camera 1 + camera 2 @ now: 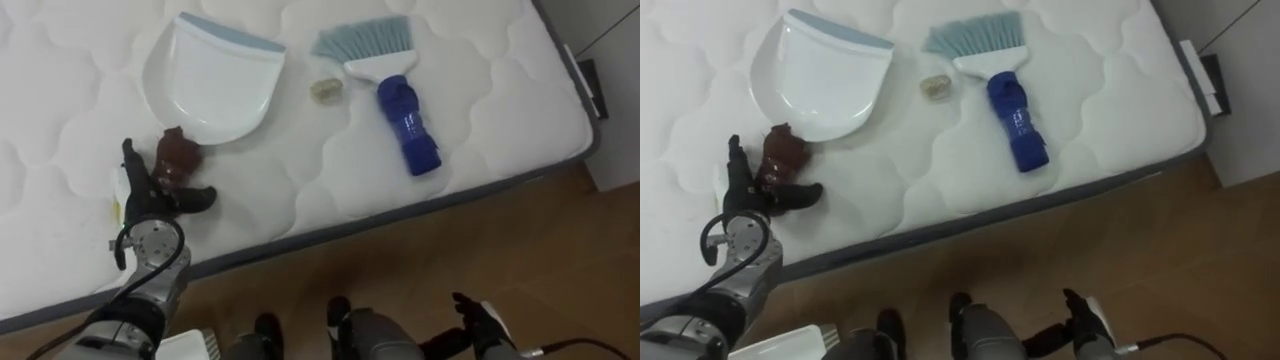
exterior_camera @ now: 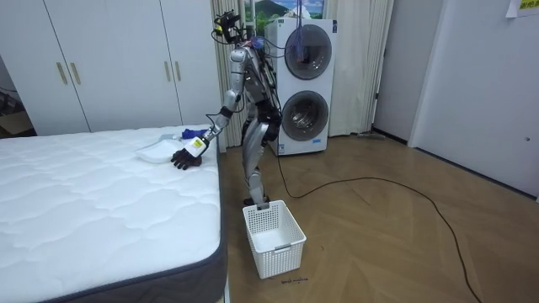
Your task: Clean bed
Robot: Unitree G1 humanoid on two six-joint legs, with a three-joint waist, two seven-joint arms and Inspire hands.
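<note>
A white dustpan (image 1: 215, 85) with a blue rim lies on the white mattress (image 1: 480, 130), its brown handle (image 1: 178, 158) pointing toward me. My left hand (image 1: 150, 200) rests right at that handle, open, one finger straight up beside it and the thumb stretched out below it. To the right lies a hand brush (image 1: 405, 120) with a blue grip and pale blue bristles. Between the pan and the brush sits a small crumpled scrap (image 1: 325, 88). My right hand (image 1: 485, 325) hangs open over the wooden floor. In the room view I stand at the bed's side, left hand (image 2: 187, 157) reaching onto the mattress.
The mattress's grey edge (image 1: 400, 215) runs across in front of me. A white laundry basket (image 2: 274, 236) stands on the floor by my feet. Two stacked washing machines (image 2: 303, 80) and a white wardrobe (image 2: 118, 63) line the far wall.
</note>
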